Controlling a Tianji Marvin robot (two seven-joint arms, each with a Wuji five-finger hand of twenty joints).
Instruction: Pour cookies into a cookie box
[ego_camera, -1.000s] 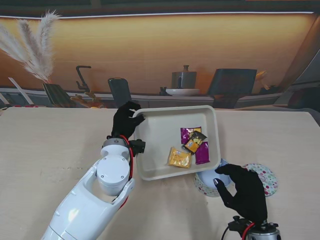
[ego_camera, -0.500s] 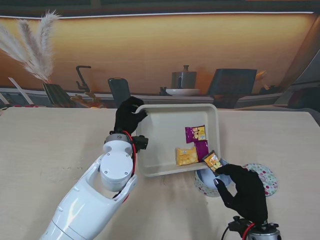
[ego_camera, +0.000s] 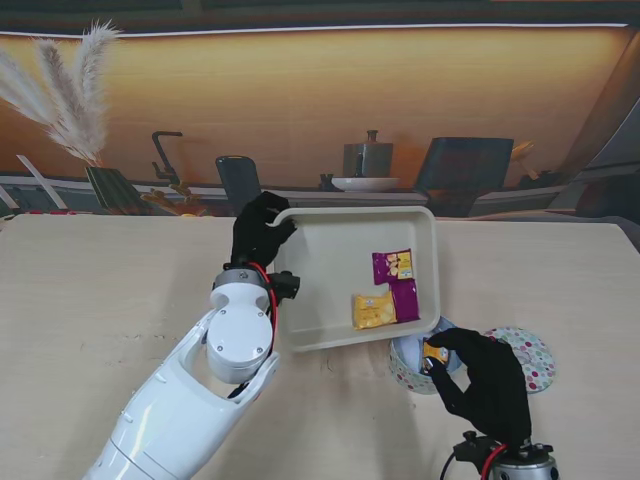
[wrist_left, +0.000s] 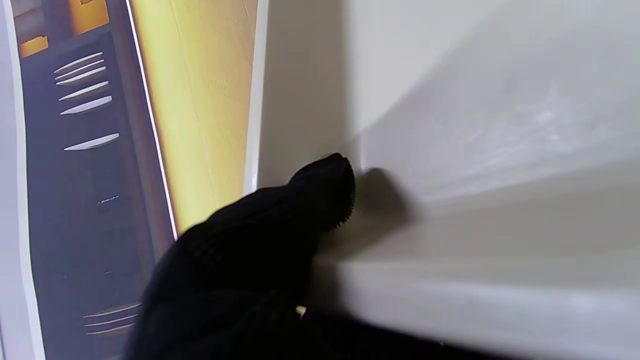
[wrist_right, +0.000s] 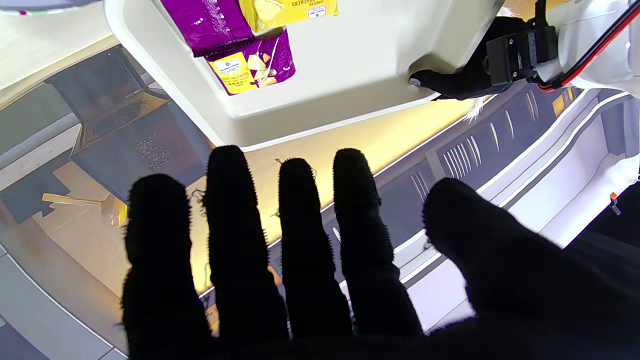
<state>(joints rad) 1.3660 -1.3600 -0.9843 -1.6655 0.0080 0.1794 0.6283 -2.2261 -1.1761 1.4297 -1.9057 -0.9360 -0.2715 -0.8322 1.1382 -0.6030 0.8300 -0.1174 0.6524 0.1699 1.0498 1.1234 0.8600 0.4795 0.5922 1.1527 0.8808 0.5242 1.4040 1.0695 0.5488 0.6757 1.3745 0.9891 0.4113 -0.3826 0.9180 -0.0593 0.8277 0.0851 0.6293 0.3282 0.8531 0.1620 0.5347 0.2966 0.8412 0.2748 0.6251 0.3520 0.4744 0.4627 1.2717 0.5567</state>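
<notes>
The left hand (ego_camera: 258, 230) grips the tilted white tray (ego_camera: 320, 280) by its far left corner. The right hand (ego_camera: 487, 378), fingers spread, rests against the cookie box (ego_camera: 412, 362), one packet (ego_camera: 434, 352) inside.

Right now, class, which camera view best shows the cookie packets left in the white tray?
The stand view: it shows the whole tray with the yellow packet and purple packets lying near its right wall. The right wrist view shows them closer, but cut off at the picture's edge. The left wrist view shows only bare tray wall and a fingertip.
</notes>
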